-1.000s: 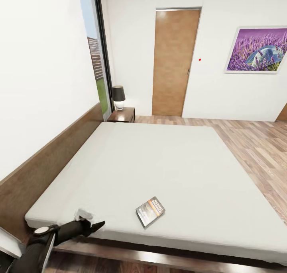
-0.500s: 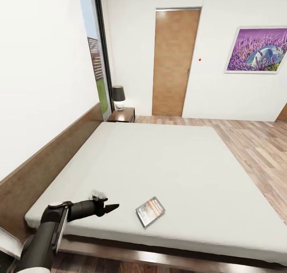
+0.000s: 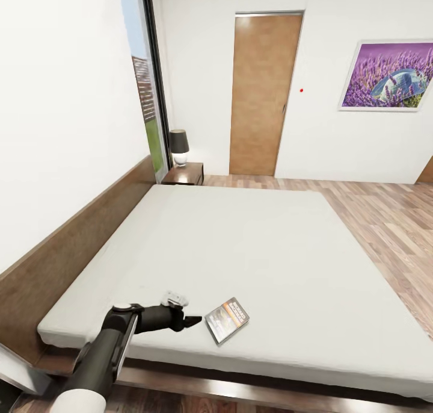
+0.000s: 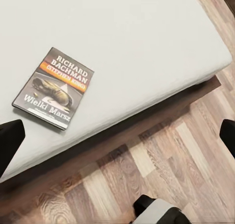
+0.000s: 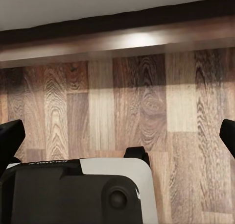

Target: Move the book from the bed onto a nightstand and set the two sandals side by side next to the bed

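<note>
The bed (image 3: 258,256) filled the head view, with the nightstand (image 3: 185,173) at its far corner. The book (image 3: 227,319) lay near the mattress's front edge, the left gripper (image 3: 191,321) just beside it, jaws spread. The left wrist view alone made the cover lettering legible — the right wrist view showed the floor (image 5: 142,111) and the right gripper's fingertips (image 5: 10,136) spread.

Left gripper (image 3: 193,321) beside book (image 3: 227,319) on bed (image 3: 252,244)
</note>
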Available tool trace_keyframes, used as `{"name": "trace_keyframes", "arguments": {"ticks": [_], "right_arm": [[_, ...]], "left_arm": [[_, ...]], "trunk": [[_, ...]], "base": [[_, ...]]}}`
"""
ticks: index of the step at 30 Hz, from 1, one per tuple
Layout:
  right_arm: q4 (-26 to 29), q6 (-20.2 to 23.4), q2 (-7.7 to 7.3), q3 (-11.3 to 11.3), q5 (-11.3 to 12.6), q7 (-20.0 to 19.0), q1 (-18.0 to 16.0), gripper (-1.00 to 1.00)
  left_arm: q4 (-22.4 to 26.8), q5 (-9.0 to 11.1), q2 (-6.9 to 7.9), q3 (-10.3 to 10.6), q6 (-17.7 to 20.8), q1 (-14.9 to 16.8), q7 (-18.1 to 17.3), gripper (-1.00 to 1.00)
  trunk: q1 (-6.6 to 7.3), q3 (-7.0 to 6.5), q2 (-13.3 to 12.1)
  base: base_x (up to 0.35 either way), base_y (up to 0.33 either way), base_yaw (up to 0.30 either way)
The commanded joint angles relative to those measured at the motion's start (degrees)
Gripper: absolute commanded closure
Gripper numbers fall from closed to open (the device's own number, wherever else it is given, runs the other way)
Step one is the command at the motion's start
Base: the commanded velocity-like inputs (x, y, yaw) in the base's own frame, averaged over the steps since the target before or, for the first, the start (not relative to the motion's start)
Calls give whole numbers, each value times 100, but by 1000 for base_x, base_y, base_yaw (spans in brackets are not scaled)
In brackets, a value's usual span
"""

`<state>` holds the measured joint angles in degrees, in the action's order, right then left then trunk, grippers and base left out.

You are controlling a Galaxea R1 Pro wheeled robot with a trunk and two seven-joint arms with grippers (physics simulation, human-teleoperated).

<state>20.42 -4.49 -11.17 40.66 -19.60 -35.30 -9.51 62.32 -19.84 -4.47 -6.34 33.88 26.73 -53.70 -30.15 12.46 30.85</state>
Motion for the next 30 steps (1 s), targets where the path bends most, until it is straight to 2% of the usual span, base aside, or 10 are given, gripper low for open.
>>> {"name": "trace_keyframes", "arguments": {"ticks": [1, 11, 15, 18, 19, 20, 22, 23, 26, 30], "right_arm": [[-4, -35, 1, 45, -61, -30, -7, -100], [74, -38, 1, 39, -55, -58, -7, -100], [279, -51, -9, 74, -12, -138, -7, -100], [634, -65, -36, 129, 309, -165, -7, -100], [799, -67, -52, 152, 599, -214, -1, -100], [1000, -84, -59, 163, 878, -466, 7, -100], [1270, -112, -61, 171, 1062, -950, 10, -100], [1530, -125, -64, 189, 1162, -1556, 15, -100], [1825, -134, -64, 334, 1232, -2242, 18, -100], [2510, -104, -47, 703, 1260, -2577, 19, -100]], "left_arm": [[5, -40, -7, -8, 39, 6, -48, -100], [1, -46, -1, 52, 31, 9, -44, -100], [0, -46, -1, 54, 31, 8, -44, -100], [0, -46, -2, 54, 31, 8, -44, -100], [0, -46, -6, 54, 31, 10, -44, -100], [0, -46, -8, 54, 31, 9, -44, -100], [0, -46, -9, 57, 31, 10, -44, -100], [0, -46, -12, 60, 31, 9, -44, -100], [0, -46, -16, 67, 31, 8, -44, -100], [0, -46, -18, 69, 31, 7, -44, -100]], "trunk": [[-2, 10, 9], [-2, 10, 9], [-2, 10, 9], [-2, 10, 9], [-2, 10, 9], [-2, 10, 9], [-2, 10, 9], [-2, 10, 9], [-2, 10, 9], [-2, 10, 9]], "base": [[0, 0, 0], [0, 0, 0], [0, 0, 0], [0, 0, 0], [0, 0, 0], [0, 0, 0], [0, 0, 0], [0, 0, 0], [0, 0, 0], [0, 0, 0]]}}
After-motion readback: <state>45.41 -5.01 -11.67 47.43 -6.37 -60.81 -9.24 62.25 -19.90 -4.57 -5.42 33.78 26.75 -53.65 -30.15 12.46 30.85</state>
